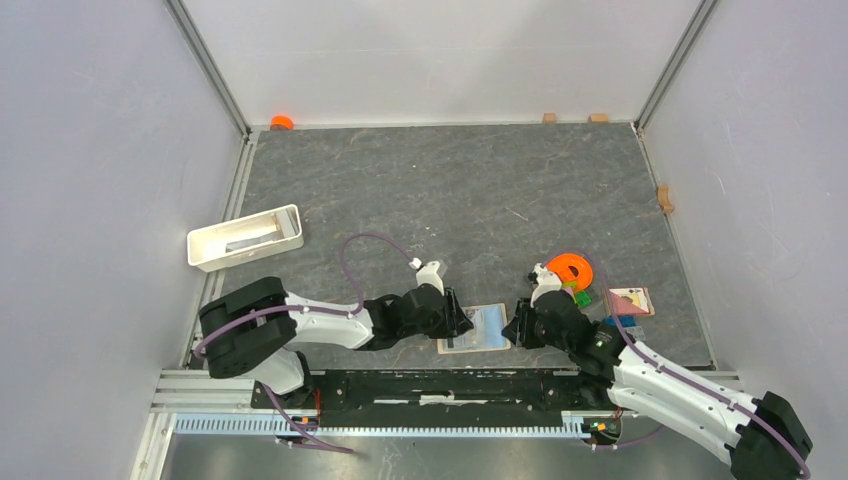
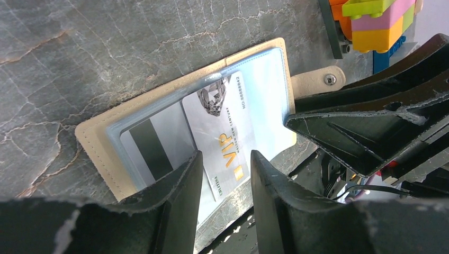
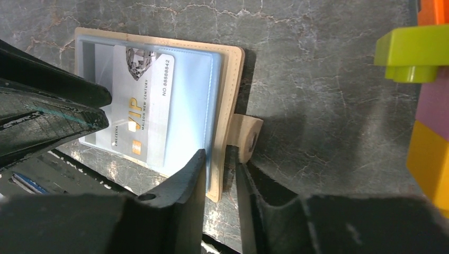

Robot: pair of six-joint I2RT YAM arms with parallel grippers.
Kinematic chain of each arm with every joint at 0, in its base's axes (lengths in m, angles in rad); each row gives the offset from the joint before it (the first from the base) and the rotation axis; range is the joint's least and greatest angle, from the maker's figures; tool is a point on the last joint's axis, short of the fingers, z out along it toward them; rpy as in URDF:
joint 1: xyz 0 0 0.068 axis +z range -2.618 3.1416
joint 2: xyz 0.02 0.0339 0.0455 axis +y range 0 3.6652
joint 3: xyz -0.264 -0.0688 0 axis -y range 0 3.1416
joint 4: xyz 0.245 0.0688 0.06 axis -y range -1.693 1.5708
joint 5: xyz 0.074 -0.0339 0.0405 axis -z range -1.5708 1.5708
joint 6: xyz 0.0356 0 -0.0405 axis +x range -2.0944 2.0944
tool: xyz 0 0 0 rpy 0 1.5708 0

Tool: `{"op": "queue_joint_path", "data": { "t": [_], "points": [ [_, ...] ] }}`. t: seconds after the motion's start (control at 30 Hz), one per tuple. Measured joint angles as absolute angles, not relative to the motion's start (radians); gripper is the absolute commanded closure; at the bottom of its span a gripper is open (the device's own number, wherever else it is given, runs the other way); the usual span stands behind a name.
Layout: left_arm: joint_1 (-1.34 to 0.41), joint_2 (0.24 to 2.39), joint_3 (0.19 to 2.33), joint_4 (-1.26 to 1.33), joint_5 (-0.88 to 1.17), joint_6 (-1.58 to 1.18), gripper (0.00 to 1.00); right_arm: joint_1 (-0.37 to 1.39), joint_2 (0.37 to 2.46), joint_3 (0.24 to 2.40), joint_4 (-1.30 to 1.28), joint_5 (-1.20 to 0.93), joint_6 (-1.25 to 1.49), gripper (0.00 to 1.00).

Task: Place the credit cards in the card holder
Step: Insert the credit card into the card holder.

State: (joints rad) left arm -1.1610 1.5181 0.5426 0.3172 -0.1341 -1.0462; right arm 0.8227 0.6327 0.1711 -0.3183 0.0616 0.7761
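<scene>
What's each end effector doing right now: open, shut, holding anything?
Left end effector: open, holding nothing, jaws parted over the VIP card.
Right end effector: slightly open at the edge of the holder, apparently not clamping it.

Grey card: gold "VIP", "MAISON NEW CENTURY", "NO 8888842" along edge.

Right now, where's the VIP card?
In the top view the VIP card sits at the near edge of the table, between the left gripper and right gripper, part-way inside the open card holder.
</scene>
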Motion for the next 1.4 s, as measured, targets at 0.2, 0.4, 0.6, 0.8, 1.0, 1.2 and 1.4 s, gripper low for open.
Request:
{"op": "queue_joint_path", "data": {
  "t": [0.2,0.4,0.6,0.8,1.0,1.2,1.4],
  "points": [
    [-1.168,1.547,0.570,0.308,-0.131,-1.046,0.56,0.823,0.636,0.171,-0.324,0.060,0.772,0.81],
    [-1.179,1.588,0.606,0.308,-0.128,-1.046,0.57,0.823,0.645,0.169,-0.319,0.051,0.769,0.88],
    [-1.193,1.619,0.629,0.304,-0.129,-1.046,0.57,0.823,0.645,0.164,-0.304,0.041,0.769,0.93],
    [-1.196,1.636,0.632,0.323,-0.128,-1.046,0.58,0.822,0.645,0.159,-0.301,0.042,0.766,0.95],
    [-1.200,1.647,0.635,0.347,-0.130,-1.045,0.58,0.822,0.641,0.156,-0.300,0.042,0.765,0.95],
    [-1.202,1.665,0.635,0.390,-0.129,-1.027,0.58,0.822,0.635,0.153,-0.297,0.042,0.765,0.96],
    [-1.203,1.673,0.635,0.422,-0.129,-0.981,0.52,0.822,0.617,0.152,-0.315,0.051,0.765,0.92]
  ]
}}
